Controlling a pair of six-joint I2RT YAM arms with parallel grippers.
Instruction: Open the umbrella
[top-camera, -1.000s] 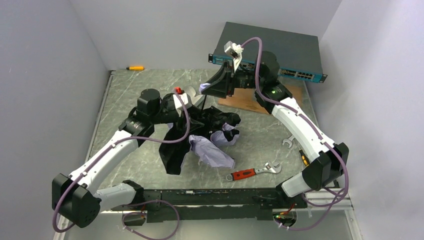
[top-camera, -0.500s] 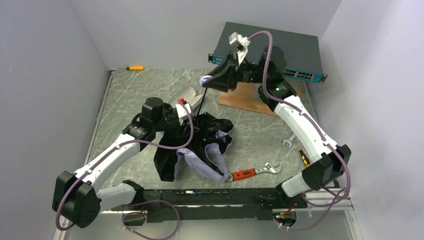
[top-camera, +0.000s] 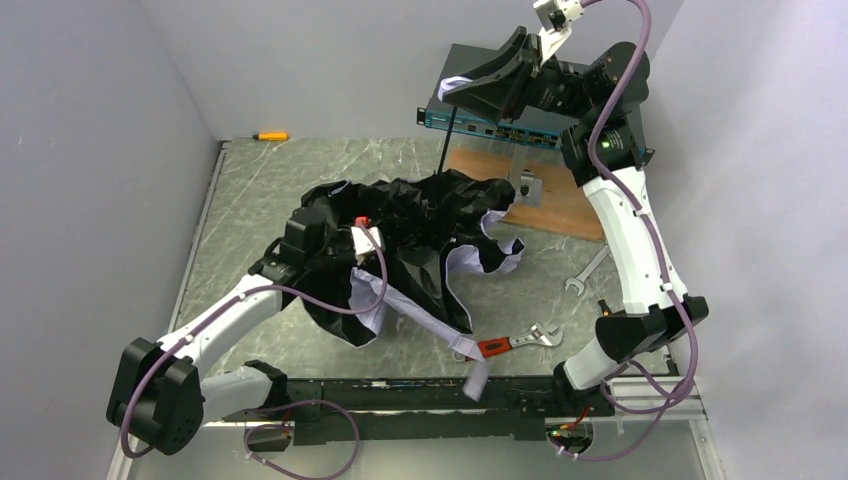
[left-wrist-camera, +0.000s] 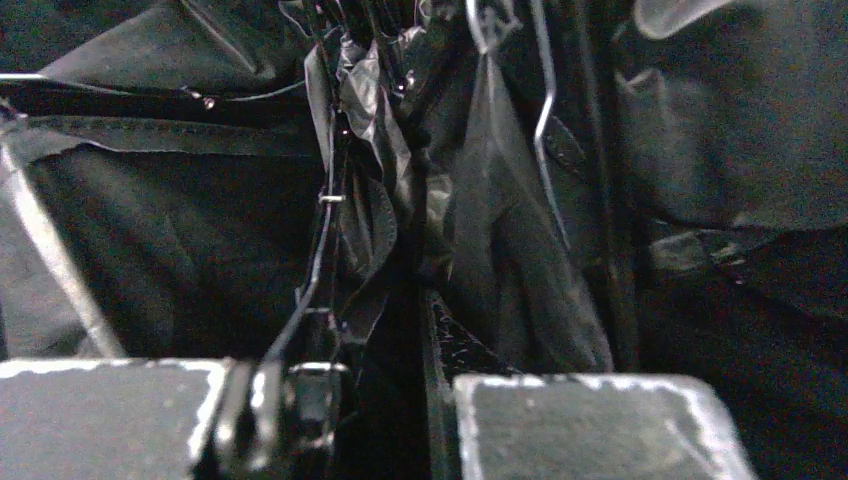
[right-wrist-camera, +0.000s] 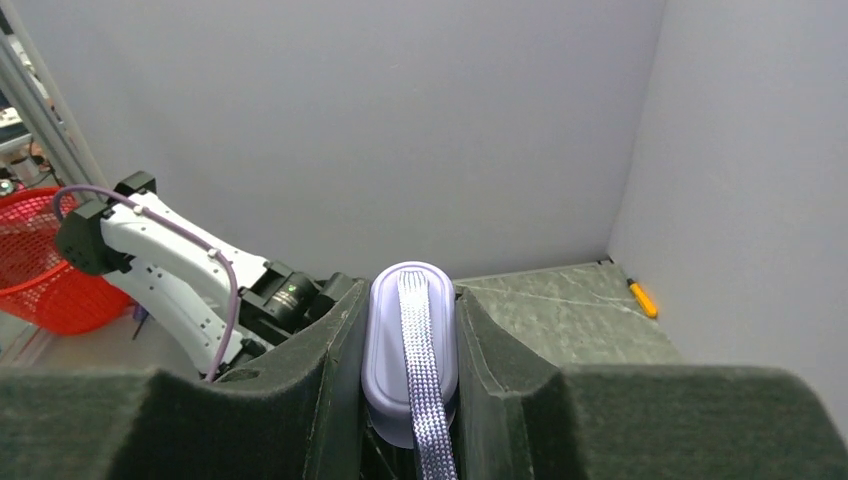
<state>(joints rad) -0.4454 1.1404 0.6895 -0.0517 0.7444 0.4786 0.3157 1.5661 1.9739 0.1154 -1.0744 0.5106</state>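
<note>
The umbrella (top-camera: 420, 212) lies half spread on the table, black side up, with pale lavender edges (top-camera: 470, 262) showing. Its thin black shaft (top-camera: 446, 135) rises to the lavender handle (top-camera: 453, 87). High at the back, my right gripper (top-camera: 468, 88) is shut on that handle (right-wrist-camera: 385, 340), and the woven strap (right-wrist-camera: 425, 400) runs between the pads. My left gripper (top-camera: 342, 240) is buried in the canopy's left part. In the left wrist view my left gripper (left-wrist-camera: 345, 400) has its jaws drawn close on black fabric (left-wrist-camera: 500, 250) and a wire rib (left-wrist-camera: 320, 250).
A network switch (top-camera: 600, 105) sits at the back right, with a wooden board (top-camera: 565, 208) and a small metal bracket (top-camera: 525, 188) in front of it. A red-handled wrench (top-camera: 510, 342) and a spanner (top-camera: 585, 275) lie at the right. An orange screwdriver (top-camera: 270, 135) lies in the far left corner. Walls stand close on both sides.
My right gripper has carried the handle up and back to the right, drawing the shaft out. The canopy has spread wider. My left gripper's jaws have narrowed inside the fabric.
</note>
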